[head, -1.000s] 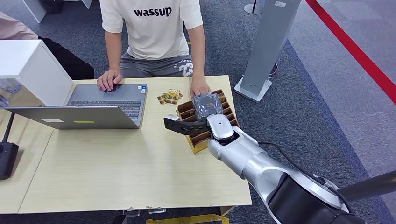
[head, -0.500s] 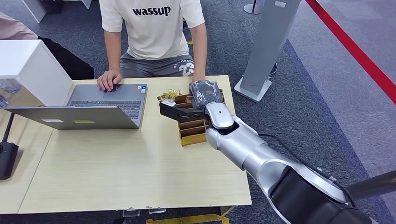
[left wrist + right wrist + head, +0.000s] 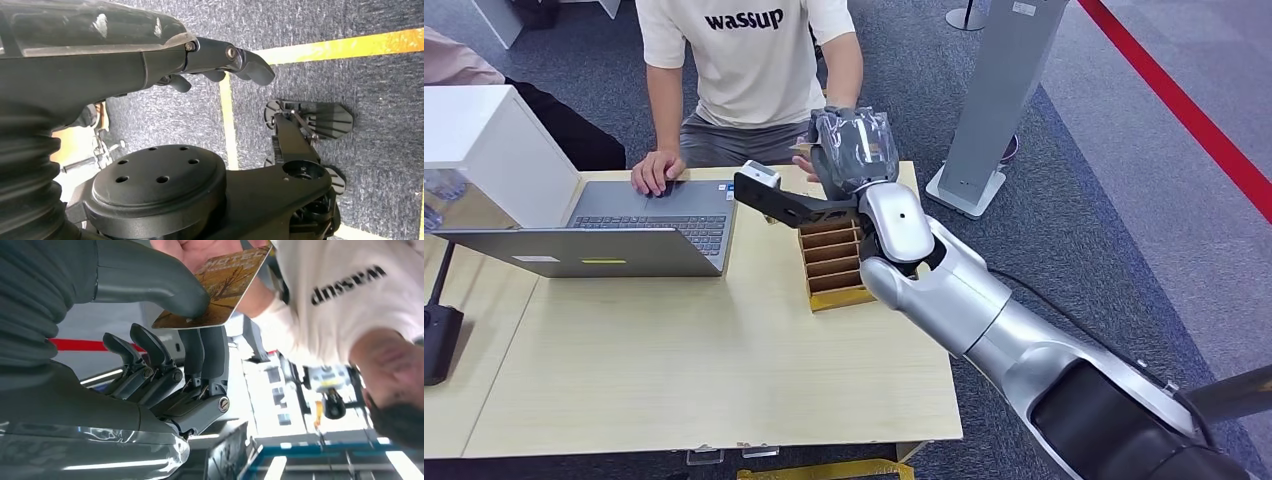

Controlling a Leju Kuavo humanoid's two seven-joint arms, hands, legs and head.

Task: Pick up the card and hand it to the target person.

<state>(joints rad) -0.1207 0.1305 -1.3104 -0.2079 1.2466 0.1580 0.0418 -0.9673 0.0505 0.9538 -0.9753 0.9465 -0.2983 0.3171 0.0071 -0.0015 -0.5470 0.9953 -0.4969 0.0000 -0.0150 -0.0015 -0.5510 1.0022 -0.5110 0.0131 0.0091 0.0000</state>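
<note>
Seeing right hand (image 3: 165, 340) pinching card (image 3: 220, 285) thumb-to-fingers | card's far end touching person's hand (image 3: 200, 250) | left hand (image 3: 165, 55) curled loosely, empty

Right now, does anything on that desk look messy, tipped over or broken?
Only one small thing: the wooden card rack sits slightly askew to the table edge. Nothing is spilled or damaged. The laptop stands open, and the right hand pinches a card beside the seated person's hand.
</note>
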